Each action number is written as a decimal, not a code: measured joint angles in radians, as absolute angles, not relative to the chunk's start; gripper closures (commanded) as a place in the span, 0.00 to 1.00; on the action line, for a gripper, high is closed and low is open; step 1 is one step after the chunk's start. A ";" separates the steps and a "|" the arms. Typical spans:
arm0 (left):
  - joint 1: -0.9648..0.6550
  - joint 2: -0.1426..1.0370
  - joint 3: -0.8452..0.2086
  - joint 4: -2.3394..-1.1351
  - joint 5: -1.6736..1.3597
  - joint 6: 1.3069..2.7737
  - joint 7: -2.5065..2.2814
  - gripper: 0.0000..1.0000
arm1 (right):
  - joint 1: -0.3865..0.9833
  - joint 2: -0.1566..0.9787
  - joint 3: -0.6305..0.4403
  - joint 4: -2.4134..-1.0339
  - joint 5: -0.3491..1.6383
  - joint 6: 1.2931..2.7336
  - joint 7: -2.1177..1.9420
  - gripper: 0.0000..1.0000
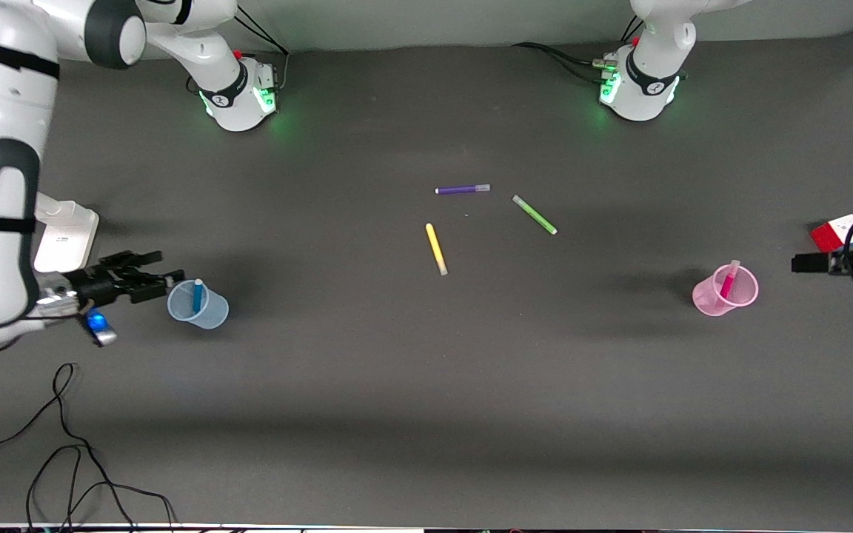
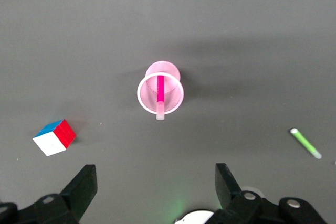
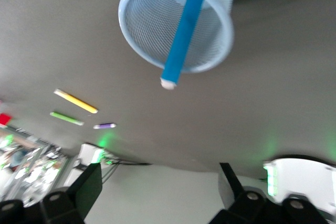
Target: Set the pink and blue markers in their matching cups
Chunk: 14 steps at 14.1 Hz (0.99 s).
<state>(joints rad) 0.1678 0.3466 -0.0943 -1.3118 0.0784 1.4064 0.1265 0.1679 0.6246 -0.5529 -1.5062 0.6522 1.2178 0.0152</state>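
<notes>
The right claw (image 1: 175,279) is wide open and holds nothing. It sits just beside the see-through pale blue plastic cup (image 1: 198,306), where the bright blue marker (image 1: 197,295) leans inside. The left claw (image 2: 155,188) is wide open and empty too, near the light pink plastic cup (image 1: 725,292) holding the magenta-pink marker (image 1: 728,282). Both pens look home. A good finish means lifting each claw away slowly, without bumping a cup on the dark grey desk (image 1: 426,385).
</notes>
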 measured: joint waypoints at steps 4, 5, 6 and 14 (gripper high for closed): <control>0.152 0.143 -0.099 -1.534 0.038 1.548 0.127 0.00 | 0.174 0.484 -0.553 -1.471 0.508 1.217 0.015 0.01; 0.134 0.110 -0.098 -1.568 0.034 1.558 0.126 0.00 | 0.178 0.446 -0.553 -1.466 0.470 1.217 0.014 0.01; 0.108 0.085 -0.096 -1.589 0.032 1.564 0.113 0.00 | 0.187 0.407 -0.553 -1.464 0.435 1.218 0.013 0.01; -0.033 0.044 -0.023 -1.611 -0.018 1.567 0.038 0.01 | 0.307 0.250 -0.552 -1.463 0.242 1.331 0.013 0.00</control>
